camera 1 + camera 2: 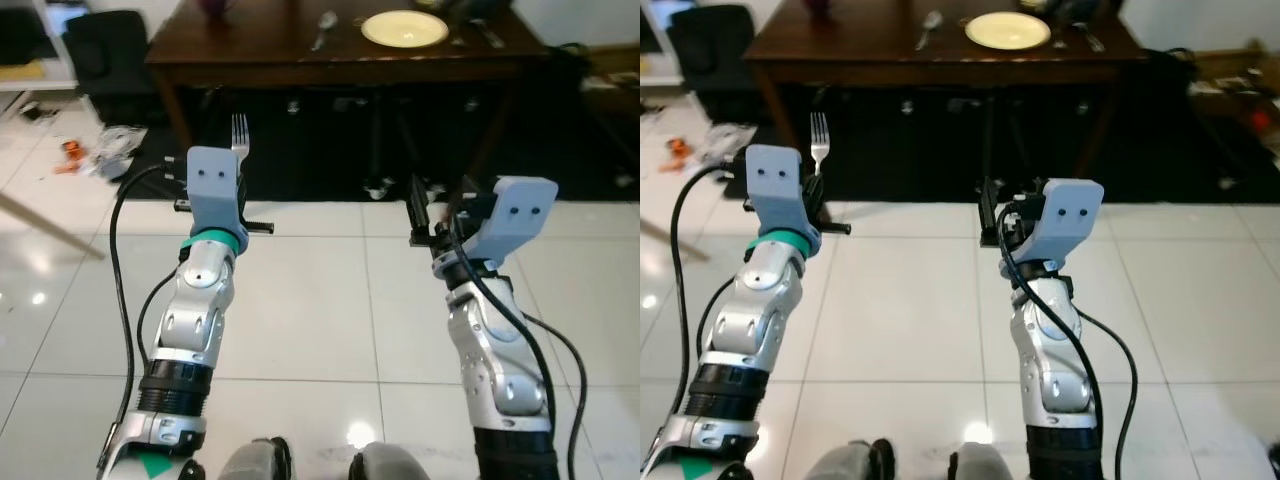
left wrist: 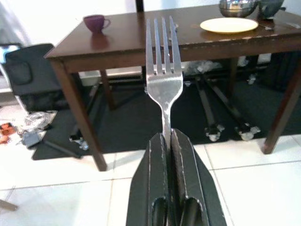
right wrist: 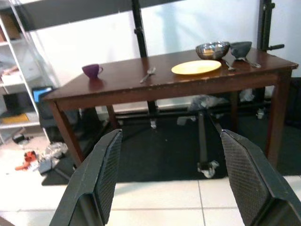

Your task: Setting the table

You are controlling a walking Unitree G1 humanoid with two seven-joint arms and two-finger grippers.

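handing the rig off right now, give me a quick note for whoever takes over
Left gripper: shut on the fork, tines up, held out in front of the robot.
Right gripper: open, holding nothing.
Table is ahead across the tiled floor, not yet within reach. On it: yellow plate, spoon to the plate's left, purple cup toward the far left end, metal bowl and dark bowl behind the plate.
Done: fork picked up.
Left: walk to the table and lay the fork by the plate, probably on its free side.
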